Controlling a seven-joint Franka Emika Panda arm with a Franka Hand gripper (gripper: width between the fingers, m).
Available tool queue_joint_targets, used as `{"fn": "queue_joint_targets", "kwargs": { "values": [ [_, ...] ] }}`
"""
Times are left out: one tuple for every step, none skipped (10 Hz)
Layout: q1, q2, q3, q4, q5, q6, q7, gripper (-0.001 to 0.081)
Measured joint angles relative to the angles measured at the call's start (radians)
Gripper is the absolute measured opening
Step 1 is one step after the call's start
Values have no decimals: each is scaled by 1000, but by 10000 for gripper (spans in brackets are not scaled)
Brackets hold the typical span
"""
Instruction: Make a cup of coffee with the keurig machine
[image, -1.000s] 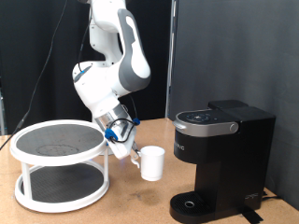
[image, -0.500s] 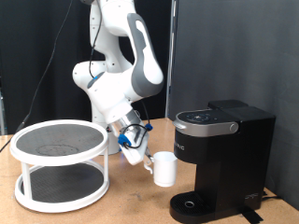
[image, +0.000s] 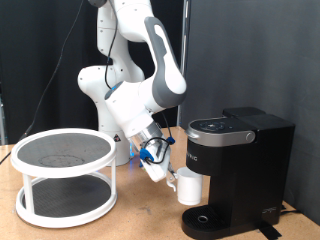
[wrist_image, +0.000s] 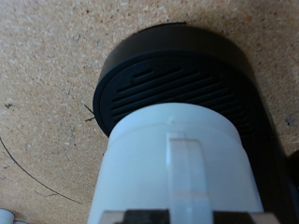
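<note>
Here your gripper (image: 166, 176) is clamped on the handle of the cup (image: 191, 187), holding it in the air just above the round drip tray (wrist_image: 177, 79) at the base of the keurig machine (image: 240, 150), over the wooden table (image: 130, 222).

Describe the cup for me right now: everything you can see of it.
The cup is a plain white mug, ceramic by its look, and far smaller than the keurig machine. The gripper carries it by the side, off the table, upright or nearly so. It hangs against the machine's front, just above the round drip tray. In the wrist view its white body and handle fill the foreground, with the tray's black slotted grille directly beyond. Its inside is partly visible.
</note>
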Motion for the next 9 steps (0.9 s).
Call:
{"fn": "queue_joint_targets", "kwargs": {
  "values": [
    [0, 13, 10, 13, 11, 4, -2, 4],
    [1, 26, 20, 24, 18, 8, -3, 4],
    [2, 38, 28, 30, 20, 14, -4, 4],
    [3, 49, 35, 33, 21, 22, -6, 4],
    [3, 59, 42, 35, 22, 32, -8, 4],
    [3, 69, 48, 36, 31, 37, -17, 4],
    [3, 76, 52, 38, 47, 42, -33, 4],
    [3, 82, 54, 39, 61, 44, -45, 4],
    [3, 90, 55, 44, 72, 47, -57, 4]
  ]
}}
